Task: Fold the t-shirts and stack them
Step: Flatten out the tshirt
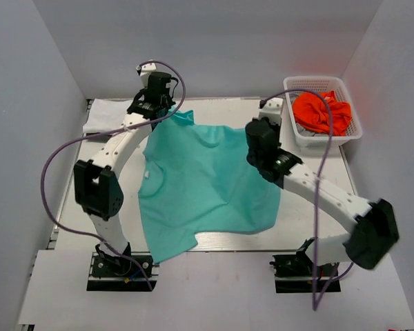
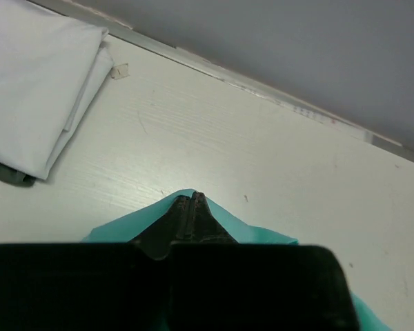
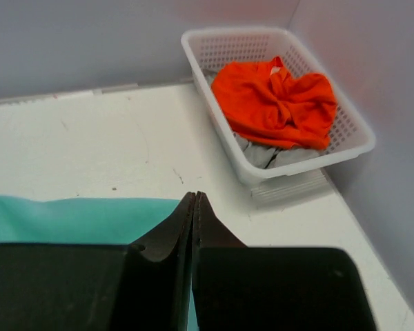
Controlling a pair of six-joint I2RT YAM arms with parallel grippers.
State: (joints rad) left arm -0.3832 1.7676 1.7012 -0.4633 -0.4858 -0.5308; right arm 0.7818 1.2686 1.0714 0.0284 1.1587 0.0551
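The soft, plain teal t-shirt [image 1: 207, 179] is held up spread open above the white wooden table [image 2: 262, 158] between the two grippers, one lower corner hanging over the near edge between the two arm bases. Its far left corner rises in a small peak around the tips of the left gripper [image 2: 193, 201], whose black fingers are pressed together and pinch that corner. The rest of the cloth runs back under this gripper and towards the arm.

The right gripper [image 3: 194, 201] sits at the shirt's right edge. Its black fingers meet with no gap showing. The straight teal edge runs in from this gripper's left up to the fingers. Whether any cloth is caught between them cannot be told.

Ahead and to the left of the left gripper, well apart from it, a folded white t-shirt [image 2: 34, 76] lies flat near the back wall. A strip of dark cloth [image 2: 7, 176] shows under its near corner. A small pale tag [image 2: 119, 69] lies just beside the folded edge.

Ahead and to the right of the right gripper stands a white plastic mesh basket [image 3: 241, 48] in the far right corner of the table. A crumpled bright orange t-shirt [image 3: 272, 103] fills most of it, on top of some grey cloth [image 3: 262, 155] that shows at the near end. Bare tabletop lies between the basket and the teal edge.
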